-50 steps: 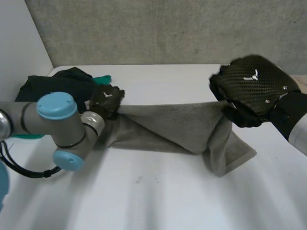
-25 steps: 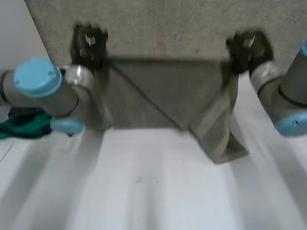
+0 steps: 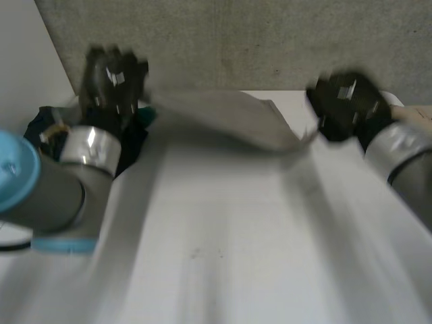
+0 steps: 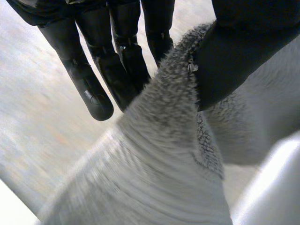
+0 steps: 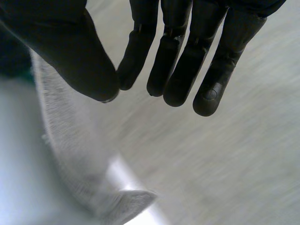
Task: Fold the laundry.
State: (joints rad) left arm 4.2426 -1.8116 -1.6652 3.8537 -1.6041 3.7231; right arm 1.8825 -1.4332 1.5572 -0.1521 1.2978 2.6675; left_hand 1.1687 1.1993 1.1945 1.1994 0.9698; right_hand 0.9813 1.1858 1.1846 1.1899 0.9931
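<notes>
A grey towel (image 3: 229, 118) hangs in the air over the far part of the white table (image 3: 223, 256), held only by my left hand and billowing out almost flat. My left hand (image 3: 111, 81) holds its left end. In the left wrist view the thumb (image 4: 243, 42) pinches the fluffy towel edge (image 4: 159, 154) against the fingers (image 4: 117, 56). My right hand (image 3: 347, 104) is near the towel's right corner. In the right wrist view the towel (image 5: 61, 136) hangs loose beyond the thumb (image 5: 65, 47), which nearly meets the straight fingers (image 5: 187, 51).
A heap of dark and green clothes (image 3: 47, 121) lies at the table's far left, just behind my left arm. A grey wall stands along the table's far edge.
The towel came up off the table and hung from both raised hands. Now the hands are still raised, and the towel is swung out flat in the air.
</notes>
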